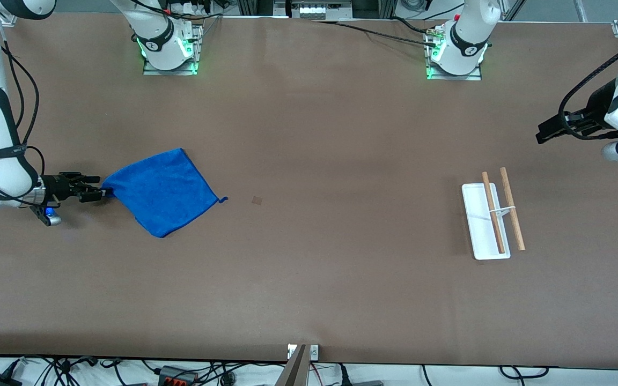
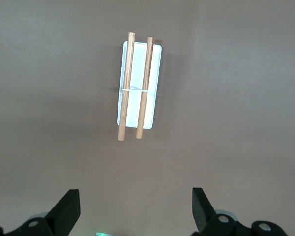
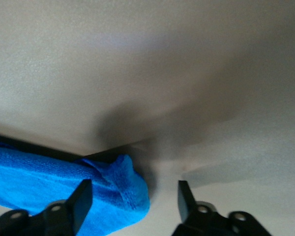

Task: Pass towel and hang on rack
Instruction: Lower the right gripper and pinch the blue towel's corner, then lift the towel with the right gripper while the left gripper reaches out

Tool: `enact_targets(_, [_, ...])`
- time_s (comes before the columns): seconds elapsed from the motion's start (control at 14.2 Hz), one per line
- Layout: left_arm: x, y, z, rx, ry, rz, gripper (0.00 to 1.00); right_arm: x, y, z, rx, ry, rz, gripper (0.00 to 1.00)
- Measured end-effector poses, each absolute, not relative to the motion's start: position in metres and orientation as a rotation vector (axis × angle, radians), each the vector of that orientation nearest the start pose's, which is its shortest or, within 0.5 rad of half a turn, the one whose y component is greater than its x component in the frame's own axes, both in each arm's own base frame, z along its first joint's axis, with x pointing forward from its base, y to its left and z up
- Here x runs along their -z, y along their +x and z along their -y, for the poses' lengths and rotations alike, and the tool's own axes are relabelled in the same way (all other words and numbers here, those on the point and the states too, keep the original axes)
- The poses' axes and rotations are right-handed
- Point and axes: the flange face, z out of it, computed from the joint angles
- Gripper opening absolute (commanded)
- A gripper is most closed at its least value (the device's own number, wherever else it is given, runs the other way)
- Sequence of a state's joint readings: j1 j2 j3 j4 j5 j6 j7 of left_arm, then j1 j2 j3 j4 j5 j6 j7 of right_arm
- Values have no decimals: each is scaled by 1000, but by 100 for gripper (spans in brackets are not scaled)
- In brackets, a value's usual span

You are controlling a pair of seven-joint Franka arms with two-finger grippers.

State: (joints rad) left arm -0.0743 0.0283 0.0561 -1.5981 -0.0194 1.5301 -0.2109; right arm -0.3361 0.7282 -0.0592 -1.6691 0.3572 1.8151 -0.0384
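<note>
The blue towel (image 1: 161, 190) lies flat on the table toward the right arm's end, its small loop tag (image 1: 223, 200) at the corner pointing toward the table's middle. My right gripper (image 1: 98, 192) is low at the towel's opposite corner, open, with that corner (image 3: 123, 191) bunched between the spread fingers. The rack (image 1: 494, 217), a white tray with two wooden rods, stands toward the left arm's end. My left gripper (image 1: 544, 134) is open and empty, up in the air over the table's end past the rack; the rack (image 2: 146, 83) shows in the left wrist view beyond its own jaws (image 2: 135, 206).
A small dark mark (image 1: 256, 200) lies on the brown table between towel and rack. The two arm bases (image 1: 169, 48) stand along the table's edge farthest from the front camera.
</note>
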Motion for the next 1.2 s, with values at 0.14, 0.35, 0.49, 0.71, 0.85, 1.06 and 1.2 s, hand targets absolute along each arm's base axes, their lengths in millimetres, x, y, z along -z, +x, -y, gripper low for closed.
enact_targets(0.14, [-593,557,13,-154,-3130,303,100,-153,576,207,-690,-2575,-717,41])
enact_targets(0.35, [-592,557,13,-154,-3130,303,100,-151,576,207,-684,-2577,-688,11])
enact_targets(0.49, [-592,557,13,-154,-3130,303,100,-151,575,208,-676,-2580,-644,0])
enact_targets(0.71, [-592,557,12,-154,-3130,304,100,-165,587,199,-673,-2573,-550,0])
enact_targets(0.85, [-593,557,12,-154,-3130,304,100,-205,611,180,-671,-2577,-458,0])
enact_targets(1.06, [-592,557,12,-155,-3130,304,100,-301,653,115,-572,-2656,-257,0])
enact_targets(1.2, [-592,557,12,-156,-3129,305,100,-361,664,57,-493,-2704,-114,0])
